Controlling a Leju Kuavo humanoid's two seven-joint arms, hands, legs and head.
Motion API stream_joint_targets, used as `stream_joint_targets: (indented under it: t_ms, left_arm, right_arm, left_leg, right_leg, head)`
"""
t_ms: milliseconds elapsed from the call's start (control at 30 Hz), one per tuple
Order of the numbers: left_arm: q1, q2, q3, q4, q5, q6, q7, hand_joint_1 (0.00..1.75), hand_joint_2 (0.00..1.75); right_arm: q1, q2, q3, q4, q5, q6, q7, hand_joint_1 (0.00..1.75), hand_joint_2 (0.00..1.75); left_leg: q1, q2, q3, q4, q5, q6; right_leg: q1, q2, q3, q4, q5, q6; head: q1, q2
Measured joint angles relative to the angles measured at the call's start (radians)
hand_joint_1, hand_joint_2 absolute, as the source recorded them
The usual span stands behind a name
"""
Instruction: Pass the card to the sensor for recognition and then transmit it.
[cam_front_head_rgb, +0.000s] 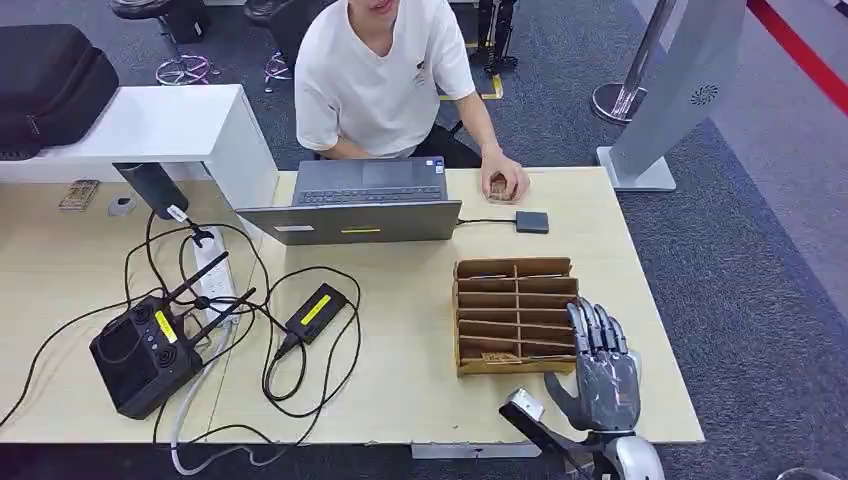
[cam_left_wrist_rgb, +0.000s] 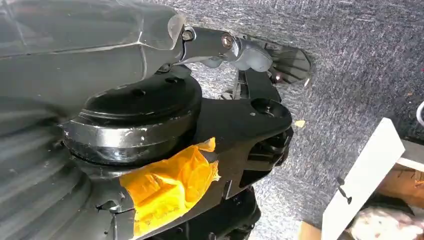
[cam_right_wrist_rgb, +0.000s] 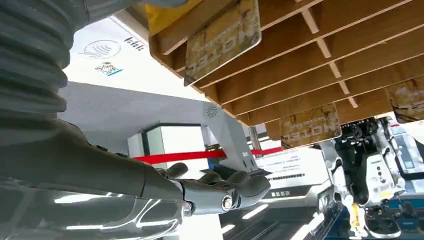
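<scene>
The right hand (cam_front_head_rgb: 603, 368) hovers at the near right corner of the wooden card rack (cam_front_head_rgb: 516, 315) on the table (cam_front_head_rgb: 420, 390), fingers held straight and close together over the rack's right edge, holding nothing. This looks like the reach before the pick: no card has been taken yet. The right wrist view shows cards standing in the rack's slots, one card (cam_right_wrist_rgb: 223, 41) nearest the camera and another card (cam_right_wrist_rgb: 310, 125) further along, both printed with worn lettering. Each stands on edge in its slot with its flat face along the slot, its long axis running across the rack, parallel to the dividers. The next move probably calls for lowering the fingers into a slot and pinching one card by its top edge, then lifting it straight up so it does not catch on the dividers. The sensor is likely the white device with the contactless symbol by the right hand, though that is a guess. The left hand's state cannot be told from the left wrist view.
</scene>
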Motion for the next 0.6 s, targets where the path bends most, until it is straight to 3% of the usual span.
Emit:
stream_joint_targets:
  t_ms: [433,467,500,533,600]
  left_arm:
    - [0.000,0.001,-0.005,0.000,0.000,-0.001,0.000,0.00,1.75]
    - [0.000,0.001,-0.005,0.000,0.000,-0.001,0.000,0.00,1.75]
    - [0.000,0.001,-0.005,0.000,0.000,-0.001,0.000,0.00,1.75]
    - [0.000,0.001,-0.005,0.000,0.000,-0.001,0.000,0.00,1.75]
    - [0.000,0.001,-0.005,0.000,0.000,-0.001,0.000,0.00,1.75]
  right_arm:
    - [-0.004,0.000,0.050,0.021,-0.031,0.000,0.033,0.00,1.75]
    - [-0.004,0.000,0.050,0.027,-0.031,0.000,0.032,0.40,1.75]
    - [-0.003,0.000,0.050,0.033,-0.033,0.000,0.030,0.40,1.75]
    - [-0.003,0.000,0.050,0.039,-0.039,0.000,0.026,1.75,1.75]
    - [-0.003,0.000,0.050,0.050,-0.047,0.000,0.020,1.75,1.75]
  left_leg:
    - [0.000,0.000,0.000,0.000,0.000,0.000]
    - [0.000,0.000,0.000,0.000,0.000,0.000]
    - [0.000,0.000,0.000,0.000,0.000,0.000]
    - [0.000,0.000,0.000,0.000,0.000,0.000]
    - [0.000,0.000,0.000,0.000,0.000,0.000]
  right_leg:
    - [0.000,0.000,0.000,0.000,0.000,0.000]
    - [0.000,0.000,0.000,0.000,0.000,0.000]
    - [0.000,0.000,0.000,0.000,0.000,0.000]
    - [0.000,0.000,0.000,0.000,0.000,0.000]
    - [0.000,0.000,0.000,0.000,0.000,0.000]
  head:
    - [0.000,0.000]
    - [0.000,0.000]
    - [0.000,0.000]
    - [0.000,0.000]
    - [0.000,0.000]
